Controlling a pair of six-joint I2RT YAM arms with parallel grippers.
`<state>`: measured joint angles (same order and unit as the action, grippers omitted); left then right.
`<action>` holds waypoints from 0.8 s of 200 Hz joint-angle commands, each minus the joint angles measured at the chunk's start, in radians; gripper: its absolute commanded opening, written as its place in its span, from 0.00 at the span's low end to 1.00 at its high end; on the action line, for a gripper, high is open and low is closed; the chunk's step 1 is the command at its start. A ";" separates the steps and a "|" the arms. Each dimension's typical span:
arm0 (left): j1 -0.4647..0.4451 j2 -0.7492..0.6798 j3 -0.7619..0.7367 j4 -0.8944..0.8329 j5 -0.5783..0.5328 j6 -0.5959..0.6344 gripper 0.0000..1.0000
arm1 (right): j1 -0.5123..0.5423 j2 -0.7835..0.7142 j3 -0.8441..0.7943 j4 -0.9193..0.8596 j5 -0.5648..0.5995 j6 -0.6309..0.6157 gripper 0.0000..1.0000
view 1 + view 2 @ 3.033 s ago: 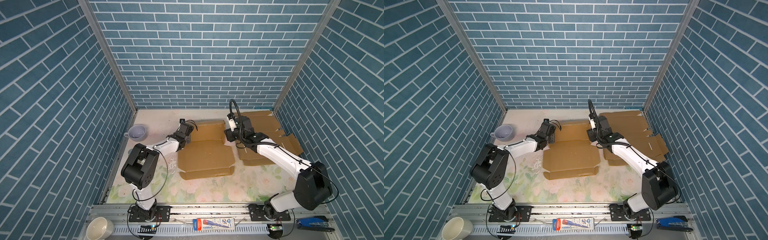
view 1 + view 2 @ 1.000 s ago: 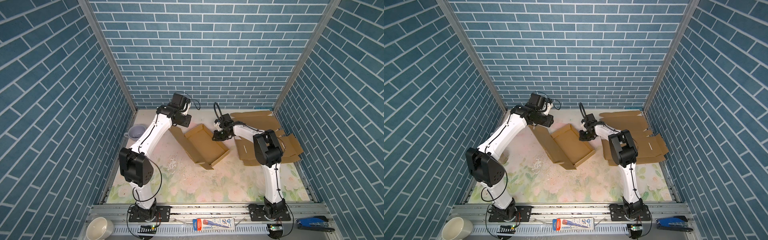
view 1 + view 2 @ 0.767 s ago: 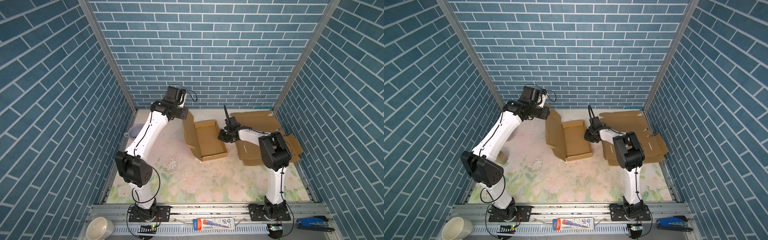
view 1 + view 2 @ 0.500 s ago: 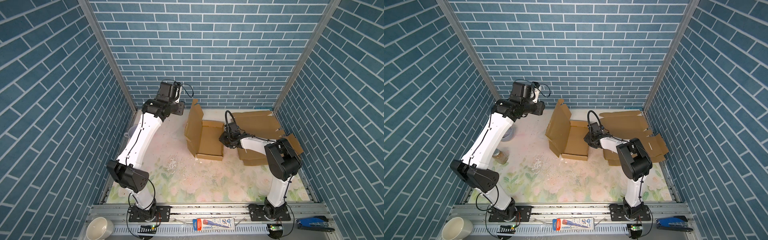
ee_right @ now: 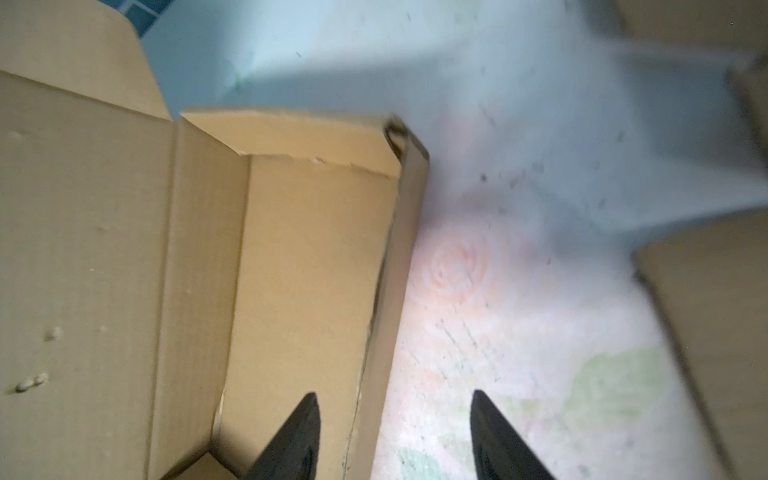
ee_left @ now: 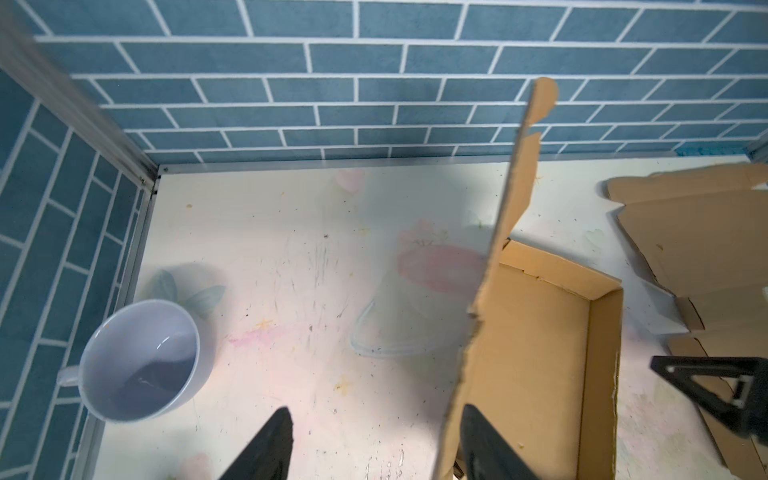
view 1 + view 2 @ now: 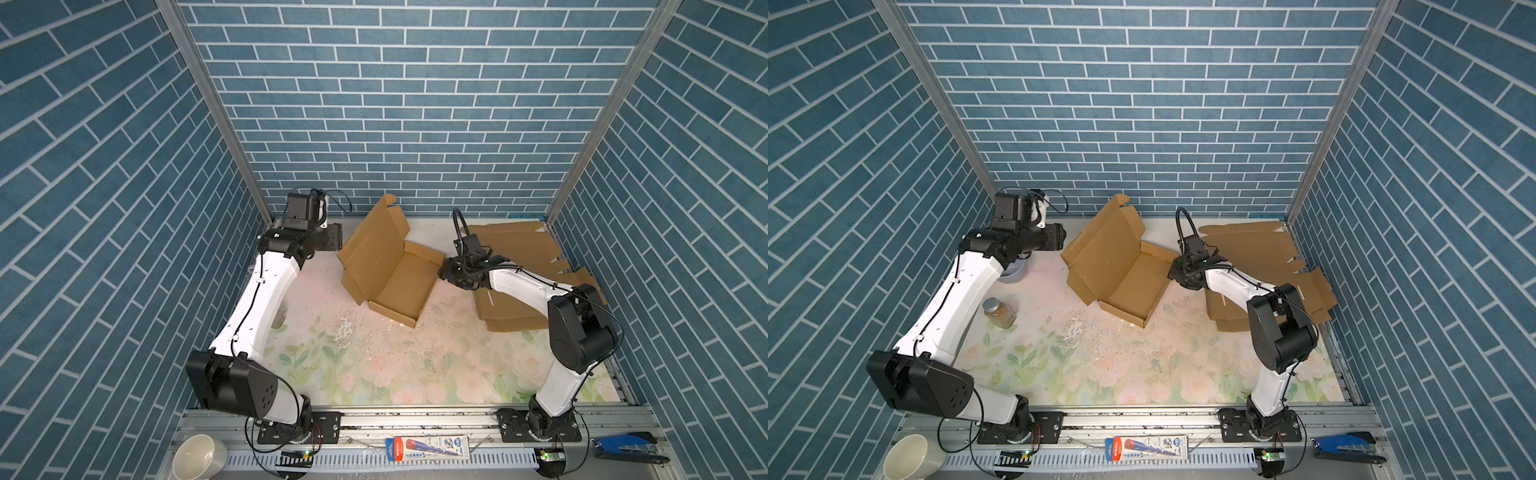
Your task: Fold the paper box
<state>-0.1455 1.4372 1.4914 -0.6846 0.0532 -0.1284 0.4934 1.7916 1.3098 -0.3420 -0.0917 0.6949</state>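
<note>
The brown paper box [image 7: 405, 286] [image 7: 1133, 286] sits at the back middle of the table, its lid [image 7: 374, 249] standing up on the left side. My left gripper [image 7: 337, 237] [image 7: 1062, 236] is at the lid's outer face. In the left wrist view my left gripper [image 6: 376, 409] is open, and the lid's edge [image 6: 503, 232] runs between the fingers, close to one finger [image 6: 478, 436]. My right gripper [image 7: 444, 272] [image 5: 394, 394] is open astride the tray's right wall [image 5: 399, 249], one finger [image 5: 299, 436] inside the tray.
Flat cardboard sheets [image 7: 515, 245] lie stacked at the back right, just behind my right arm. A lavender mug [image 6: 139, 361] [image 7: 1013, 270] and a small jar [image 7: 998, 311] stand at the left under my left arm. Brick walls close three sides.
My left gripper has widened. The lid has swung up from flat to nearly upright, the box has turned a little, and my left gripper has drawn back to the left.
</note>
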 commanded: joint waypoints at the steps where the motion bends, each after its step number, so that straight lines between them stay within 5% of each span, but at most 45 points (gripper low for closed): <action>1: 0.037 -0.059 -0.089 0.089 0.037 -0.053 0.65 | -0.013 0.064 0.217 -0.158 -0.048 -0.414 0.61; 39: 0.117 -0.123 -0.206 0.127 0.090 -0.098 0.65 | -0.012 0.249 0.472 -0.224 -0.092 -0.709 0.68; 105: 0.171 -0.169 -0.361 0.236 0.151 -0.147 0.65 | -0.002 0.592 0.831 -0.296 -0.111 -0.854 0.67; 130: 0.176 -0.186 -0.400 0.258 0.153 -0.157 0.64 | 0.011 0.658 0.869 -0.289 -0.061 -0.849 0.61; 160: 0.178 -0.202 -0.438 0.267 0.148 -0.167 0.64 | 0.038 0.662 0.840 -0.258 0.096 -0.812 0.40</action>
<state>0.0242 1.2636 1.0798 -0.4515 0.1898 -0.2802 0.5022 2.4557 2.1227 -0.5991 -0.1234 -0.1081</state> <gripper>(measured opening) 0.638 0.472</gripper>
